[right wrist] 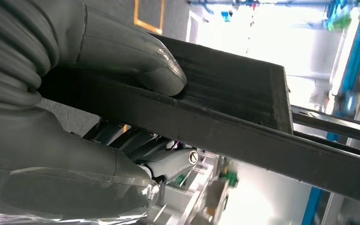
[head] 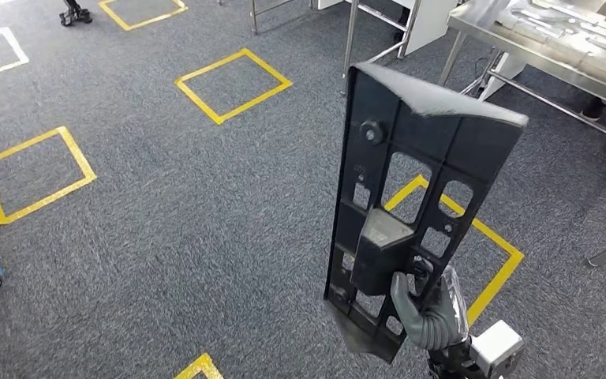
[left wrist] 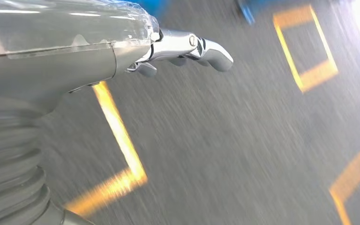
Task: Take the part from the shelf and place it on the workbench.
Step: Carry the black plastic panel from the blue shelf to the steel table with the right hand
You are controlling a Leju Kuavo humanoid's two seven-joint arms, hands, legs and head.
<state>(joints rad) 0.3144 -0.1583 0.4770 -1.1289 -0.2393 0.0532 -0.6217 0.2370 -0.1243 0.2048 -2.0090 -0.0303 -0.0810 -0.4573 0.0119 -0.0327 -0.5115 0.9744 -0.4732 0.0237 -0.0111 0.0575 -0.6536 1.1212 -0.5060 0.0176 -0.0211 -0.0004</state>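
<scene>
Our right hand (head: 434, 316) grips the long black plastic part with cut-out windows (head: 410, 197) near its lower end and holds it upright over the grey carpet (head: 166, 221). Our left hand (left wrist: 187, 49) holds nothing, fingers stretched out. We should keep the grip firm, because the tall part can tip. The steel workbench (head: 536, 47) stands far ahead on the right; we carry it there slowly.

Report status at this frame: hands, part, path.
Right hand grips black part near its lower end, part upright over carpet. Left hand holds nothing, fingers straight. Workbench ahead right; nothing blocking it in view.
</scene>
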